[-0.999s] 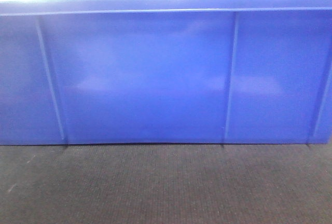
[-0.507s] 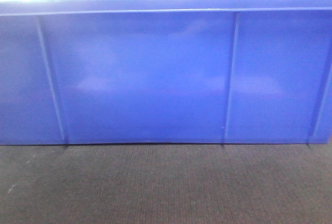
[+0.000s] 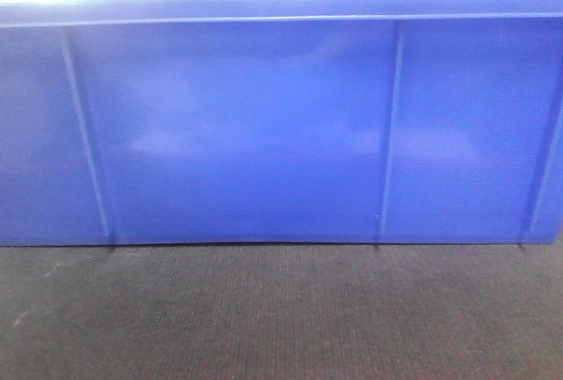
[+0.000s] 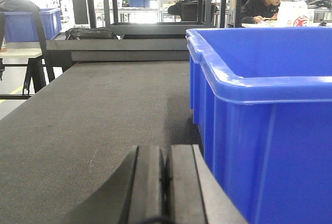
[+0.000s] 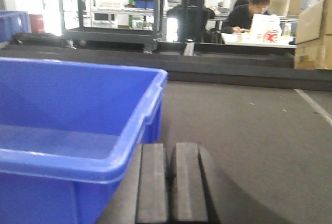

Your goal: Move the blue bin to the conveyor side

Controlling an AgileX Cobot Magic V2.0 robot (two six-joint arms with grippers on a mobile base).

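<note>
The blue bin (image 3: 264,125) fills the front view, its ribbed near wall resting on the dark woven conveyor surface (image 3: 281,310). From the left wrist, the blue bin (image 4: 259,110) stands just right of my left gripper (image 4: 166,154), which is shut with nothing in it, low over the conveyor surface (image 4: 93,110). From the right wrist, the blue bin (image 5: 67,115) sits just left of my right gripper (image 5: 170,151), also shut on nothing, beside the bin's corner. The conveyor surface (image 5: 249,130) stretches ahead of it. The bin's inside looks bare.
A dark metal shelf rack (image 4: 155,6) stands beyond the belt's far end. A seated person (image 4: 267,1) works at a white table behind. Another blue tub (image 4: 28,24) sits far left; cardboard boxes (image 5: 314,32) stand at far right.
</note>
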